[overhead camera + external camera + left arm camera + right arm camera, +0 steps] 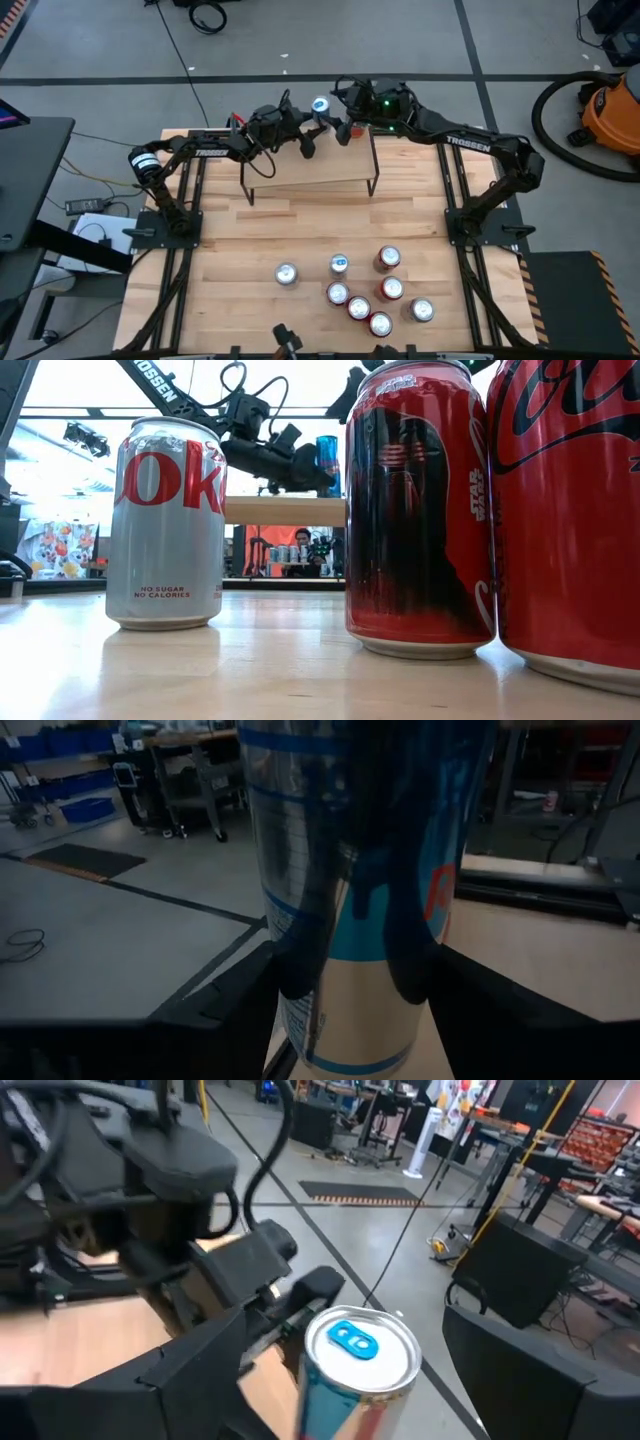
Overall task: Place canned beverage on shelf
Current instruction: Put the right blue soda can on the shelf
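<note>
The left gripper (316, 118) is clamped around a slim blue-and-silver can (320, 105), holding it upright over the far edge of the shelf (310, 168). In the left wrist view the can (355, 890) fills most of the picture, with a dark finger pressed against each side of it, so that's a solid grip, jaws roughly half closed around the can's body. From table height you can see the can (327, 464) up above the shelf board (285, 511), not resting on it.

The right gripper (345, 128) sits just beside the can on its other side, also at the shelf's back edge. Its fingers are spread wide and have hold of nothing; the right wrist view looks down on the can's top (362, 1345) with its blue pull tab, close in front of those open fingers, and the left arm's gripper body is right behind it.

The shelf itself is bare on top, a light-wood board on thin black legs, standing at the far side of the slatted wooden table (300, 230).

Down at the near end of the table there's a bunch of other cans: a silver Diet Coke can (167, 523) off on its own, a Star Wars Coke can (418, 510) and another red Coke can (570, 510) right up against the low camera. From above that cluster (375, 292) counts eight cans, mostly red, all well apart from the shelf.
</note>
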